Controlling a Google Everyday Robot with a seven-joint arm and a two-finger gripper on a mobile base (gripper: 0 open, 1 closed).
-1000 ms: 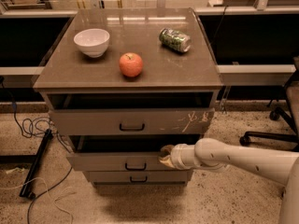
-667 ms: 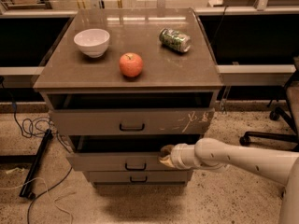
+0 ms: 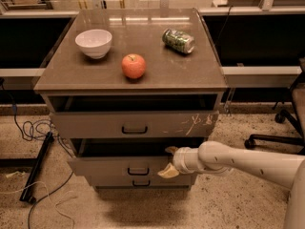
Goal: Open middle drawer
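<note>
The middle drawer (image 3: 105,166) runs crosswise, front facing the camera, below the ajar top drawer (image 3: 95,125). The claw (image 3: 168,161) meets its right part; grip unclear.

desk (image 3: 190,75): grey-brown top, carries three items
bowl (image 3: 94,42): white, upright, 10 o'clock on the desk
apple (image 3: 134,66): red, near the front edge, 6 o'clock
can (image 3: 178,40): green, lying on its side, 2 o'clock
top drawer (image 3: 95,125): pulled partly out, white scratches at its right end
cables (image 3: 33,128): on the floor, 9 o'clock of the desk
chair base (image 3: 276,132): black, 3 o'clock
</note>
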